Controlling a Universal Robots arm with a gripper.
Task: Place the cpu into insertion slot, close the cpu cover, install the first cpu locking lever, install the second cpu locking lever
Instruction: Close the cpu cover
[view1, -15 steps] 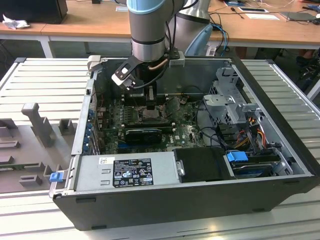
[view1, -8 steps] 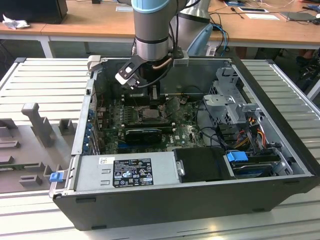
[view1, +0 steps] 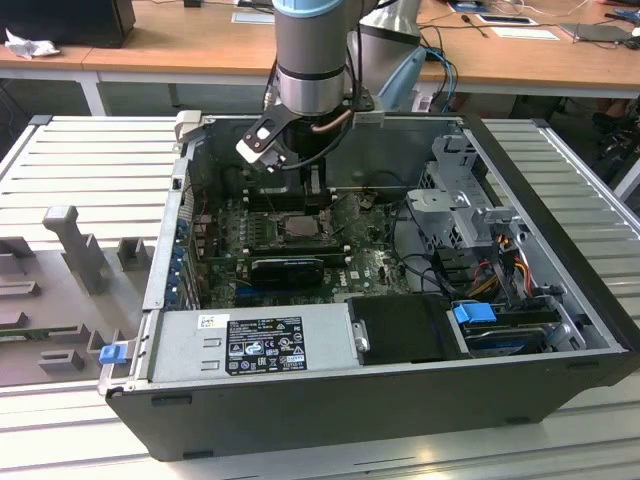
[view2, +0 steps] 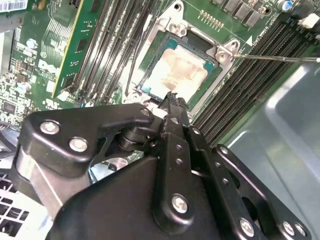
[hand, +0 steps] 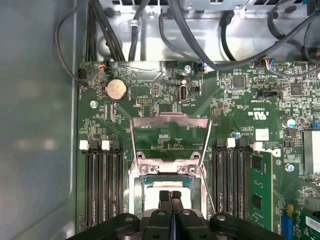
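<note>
Obs.: cpu (view2: 175, 75) lies flat in the insertion slot (hand: 165, 182), pale top up. The cpu cover (hand: 170, 120) stands swung open beyond it. End effector (view2: 172, 96) is clenched, fingers together with nothing between them, tips just above the chip's edge.

Judged step: closing the cover. Best done by pressing on the frame's bar, never the chip (closed tips suit a nudge).

The first wrist view gives the raised cover, the second wrist view the chip's seating. The exterior view places the arm inside the open case (view1: 400, 410).
</note>
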